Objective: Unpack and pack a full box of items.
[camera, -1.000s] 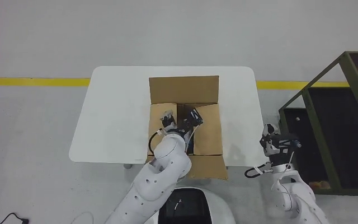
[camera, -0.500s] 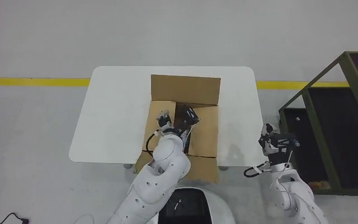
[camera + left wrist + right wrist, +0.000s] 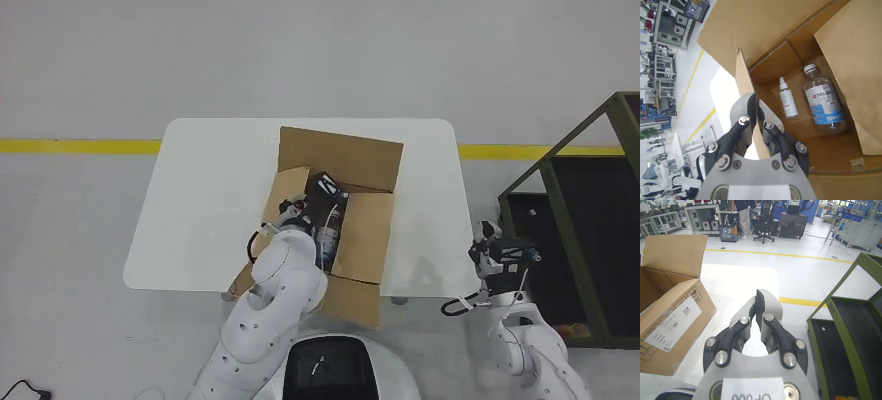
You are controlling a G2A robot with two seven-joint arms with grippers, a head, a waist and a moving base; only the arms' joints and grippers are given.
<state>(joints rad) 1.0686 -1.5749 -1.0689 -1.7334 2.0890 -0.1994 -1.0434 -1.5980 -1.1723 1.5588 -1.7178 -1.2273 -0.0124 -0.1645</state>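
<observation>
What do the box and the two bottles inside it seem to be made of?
Box: corrugated cardboard, matte brown; fluting shows along a flap edge. Large bottle: clear, glossy, probably plastic; the box floor shows through. Small spray bottle: white, smooth, likely plastic.

L arm [image 3: 285, 290] bent fwd, wrist angled down; L gripper [image 3: 755, 106] w/ jaws pinched tight on the edge of a box flap [image 3: 743, 75]. R arm [image 3: 520, 340] out to the right, well apart from L; R gripper [image 3: 756, 308] pointing fwd, jaws pressed together.
</observation>
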